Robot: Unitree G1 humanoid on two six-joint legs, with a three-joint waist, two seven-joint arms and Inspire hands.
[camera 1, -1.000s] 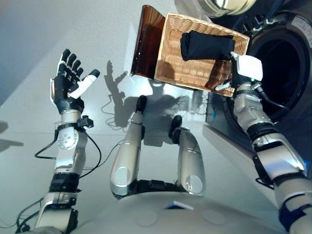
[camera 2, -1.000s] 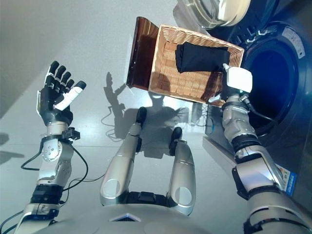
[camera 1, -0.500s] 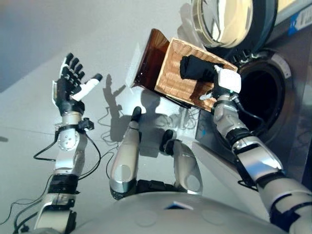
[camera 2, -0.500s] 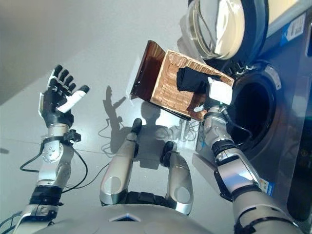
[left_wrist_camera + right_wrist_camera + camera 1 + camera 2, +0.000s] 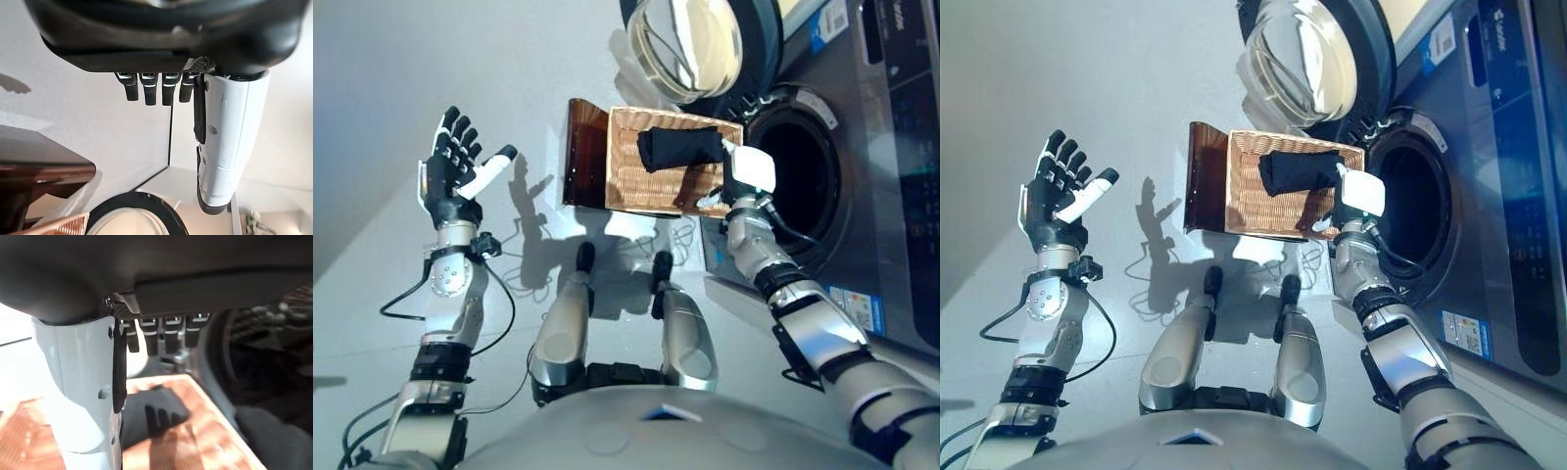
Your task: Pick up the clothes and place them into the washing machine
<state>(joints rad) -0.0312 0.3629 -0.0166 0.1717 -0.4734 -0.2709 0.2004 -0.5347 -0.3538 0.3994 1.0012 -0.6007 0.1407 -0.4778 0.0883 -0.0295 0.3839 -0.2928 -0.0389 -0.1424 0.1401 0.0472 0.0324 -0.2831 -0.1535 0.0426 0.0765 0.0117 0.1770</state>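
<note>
A black garment (image 5: pixel 677 147) lies bunched in a wicker basket (image 5: pixel 636 181) on a dark brown stool, in front of the washing machine. My right hand (image 5: pixel 746 174) hovers at the basket's edge nearest the machine, just beside the garment. Its fingers (image 5: pixel 165 335) are straight and hold nothing; the basket's weave and a dark fold of cloth (image 5: pixel 266 438) show below them. The machine's dark drum opening (image 5: pixel 795 186) is right beside that hand, and its round glass door (image 5: pixel 690 44) stands swung open. My left hand (image 5: pixel 453 181) is raised far off at the left, open and empty.
The dark brown stool under the basket sticks out at the side away from the machine. The machine's grey front panel (image 5: pixel 891 166) fills the right of the view. Pale floor (image 5: pixel 509 59) spreads to the left and beyond the basket.
The whole picture has shifted, so the camera moved: more of the machine's front and door now shows. My right hand stays at the basket's edge by the garment. The left hand has shifted and risen a little.
</note>
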